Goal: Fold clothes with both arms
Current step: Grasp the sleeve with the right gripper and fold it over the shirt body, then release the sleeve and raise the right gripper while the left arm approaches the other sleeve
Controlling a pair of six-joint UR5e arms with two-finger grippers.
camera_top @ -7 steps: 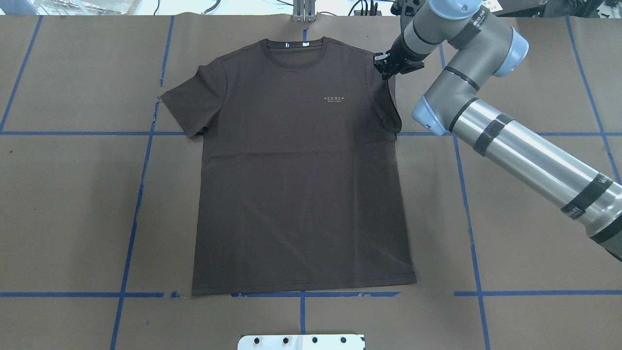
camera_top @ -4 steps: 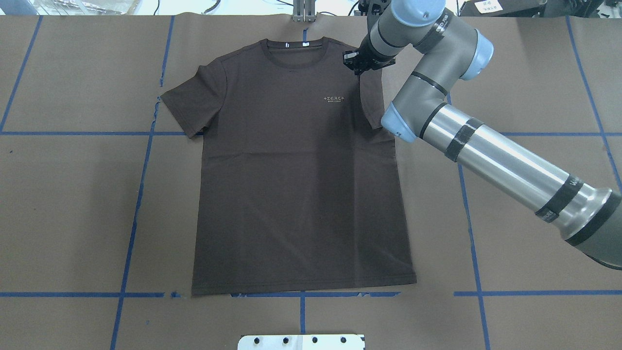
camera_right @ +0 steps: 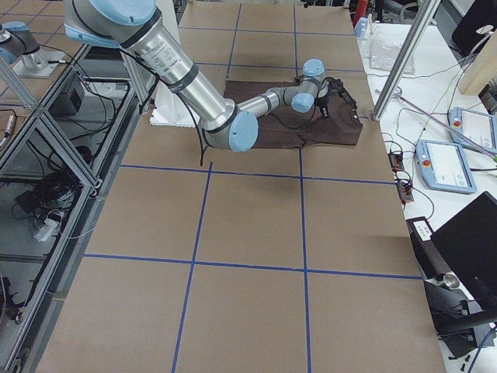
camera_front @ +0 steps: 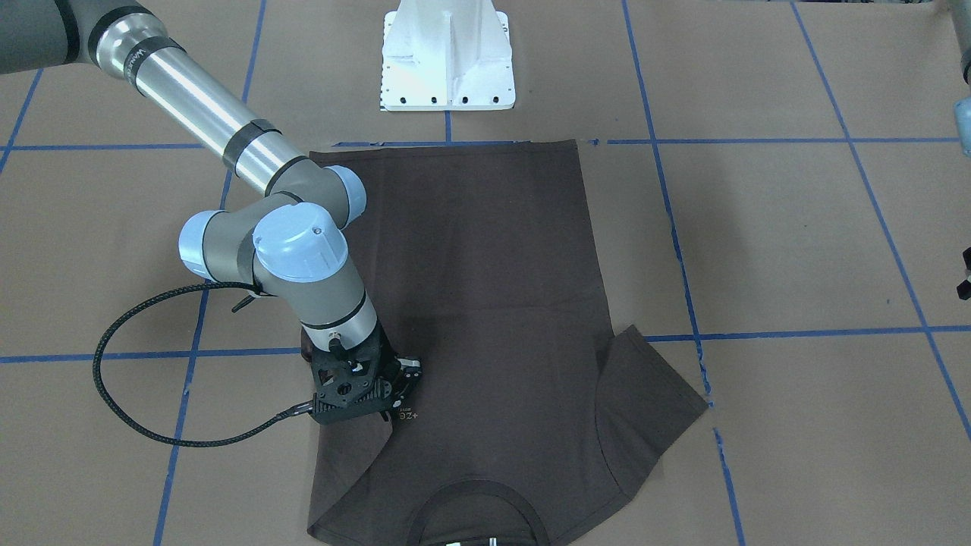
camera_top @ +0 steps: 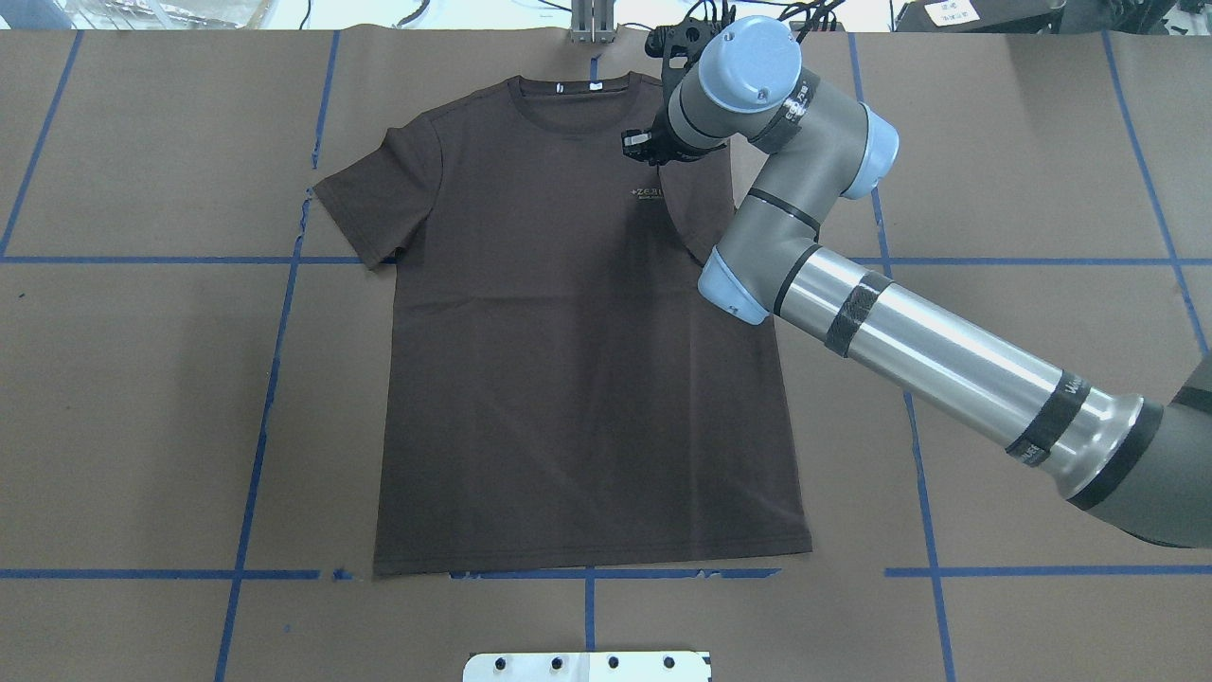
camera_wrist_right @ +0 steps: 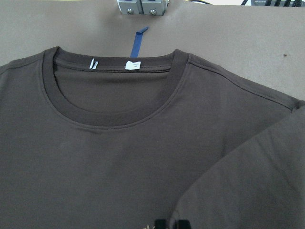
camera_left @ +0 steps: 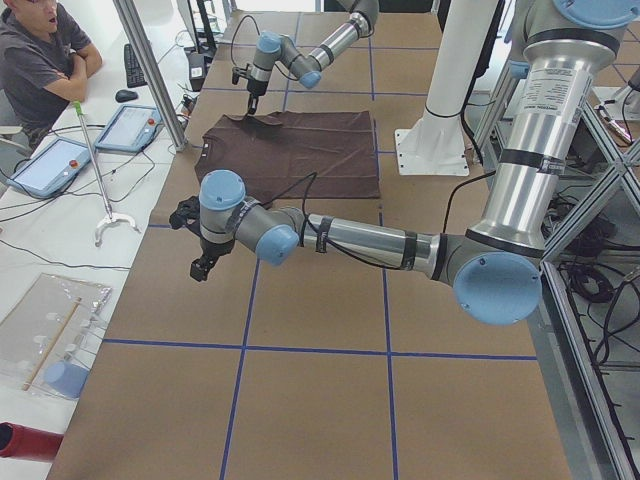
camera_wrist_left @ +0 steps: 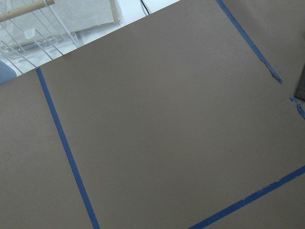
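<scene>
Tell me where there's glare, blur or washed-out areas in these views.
Overhead view: even light on the T-shirt, a bright streak on the right arm along its silver tube, top strip blown out. Front-facing view: the same glare on that tube. Right wrist view: collar sharp, right tool at the bottom edge dark and cropped. Left wrist view: upper-left corner overexposed.

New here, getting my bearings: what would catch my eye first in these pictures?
The dark brown T-shirt lies flat mid-table. The right arm reaches over it, its tool pinching a sleeve folded onto the chest beside the logo. The left arm hovers apart, over bare table.
</scene>
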